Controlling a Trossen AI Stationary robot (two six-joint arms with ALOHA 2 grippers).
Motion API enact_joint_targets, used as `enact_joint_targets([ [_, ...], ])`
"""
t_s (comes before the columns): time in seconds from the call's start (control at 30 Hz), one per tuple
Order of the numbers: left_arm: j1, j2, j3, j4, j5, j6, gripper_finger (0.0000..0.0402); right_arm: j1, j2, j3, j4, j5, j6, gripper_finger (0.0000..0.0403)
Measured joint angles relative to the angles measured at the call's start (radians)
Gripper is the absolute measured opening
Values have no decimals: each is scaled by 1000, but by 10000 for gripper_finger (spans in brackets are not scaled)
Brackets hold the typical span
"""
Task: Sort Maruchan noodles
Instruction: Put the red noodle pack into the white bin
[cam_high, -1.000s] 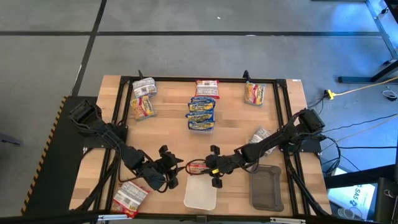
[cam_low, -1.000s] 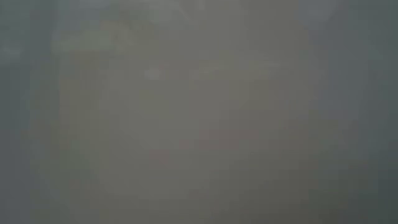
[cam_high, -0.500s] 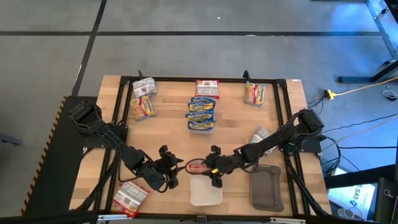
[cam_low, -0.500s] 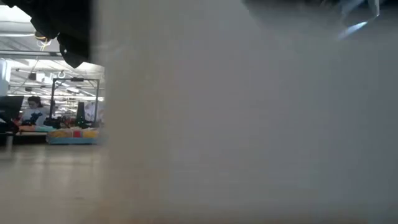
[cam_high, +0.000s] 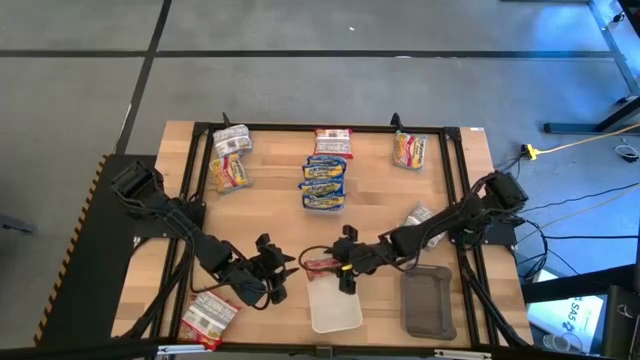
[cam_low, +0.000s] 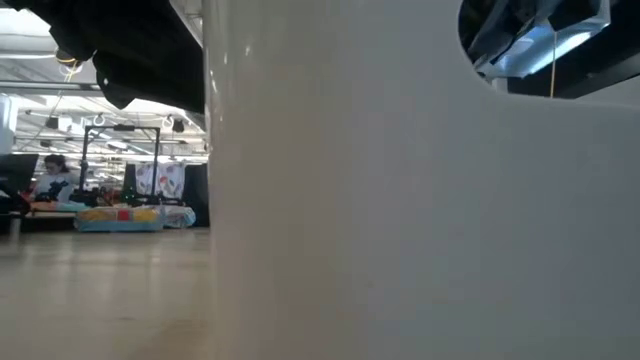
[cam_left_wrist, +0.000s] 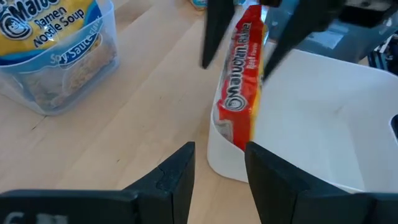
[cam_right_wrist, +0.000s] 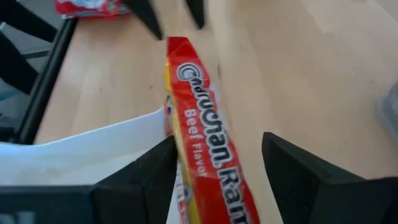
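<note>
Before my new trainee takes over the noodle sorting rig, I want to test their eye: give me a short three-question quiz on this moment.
1. True or false: the red packet lies flat inside the dark grey tray.
2. Which gripper has its fingers on either side of the red packet? A) left gripper B) right gripper
3. What flavour is printed on the red packet?

Key: 1 false, it stands on edge at the white tray rim. 2 B. 3 Beef.
</note>
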Motion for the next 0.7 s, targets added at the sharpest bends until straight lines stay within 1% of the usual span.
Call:
enact_joint_targets([
  [0.1, 0, 0, 0, 0, 4, 0, 135, 1, 0, 0, 7, 6, 0, 206],
  [0.2, 0, 0, 0, 0, 4, 0, 135, 3, 0, 0, 7, 38, 0, 205],
  [0.37, 0, 0, 0, 0, 4, 0, 135, 3, -5, 0, 2, 45, -18, 205],
  [0.47, 0, 0, 0, 2, 3, 0, 135, 3, -48, 0, -12, 17, -31, 205],
  [0.6, 0, -1, 0, 13, -17, 4, 135, 3, -149, 0, -118, -18, -42, 205],
  [0.7, 2, -8, 0, 10, 3, 3, 135, 4, -216, 1, -211, -25, -53, 205],
])
